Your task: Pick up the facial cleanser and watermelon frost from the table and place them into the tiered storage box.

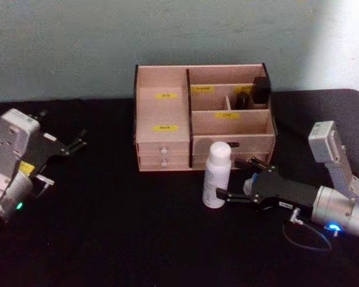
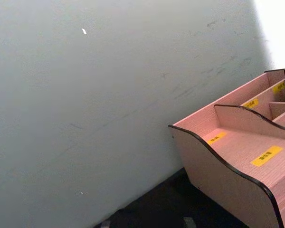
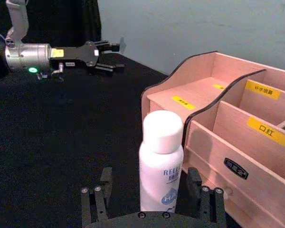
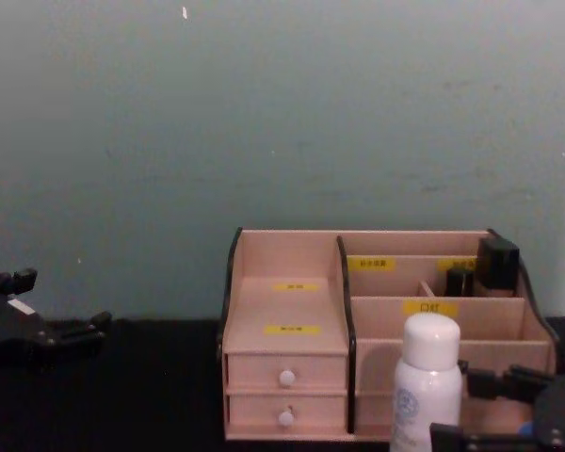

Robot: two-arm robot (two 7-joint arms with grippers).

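The facial cleanser [image 1: 217,173] is a white bottle with a white cap. It stands upright on the black table just in front of the tiered storage box [image 1: 161,113]. My right gripper [image 1: 228,177] is open with its fingertips just reaching the right side of the bottle [image 3: 161,161] about halfway up. From the chest the bottle [image 4: 426,386] hides part of the box front [image 4: 292,282]. Two small dark containers [image 1: 254,92] stand in the box's back right compartments; I cannot tell whether either is the watermelon frost. My left gripper [image 1: 79,139] hangs open and idle at the far left.
The box [image 3: 218,128] stands against a pale green wall [image 2: 109,95], with two white-knobbed drawers [image 4: 286,395] at its lower left. Black tabletop [image 1: 119,227] spreads out between the two arms. The box's curved side panel [image 2: 228,185] is close to the left wrist.
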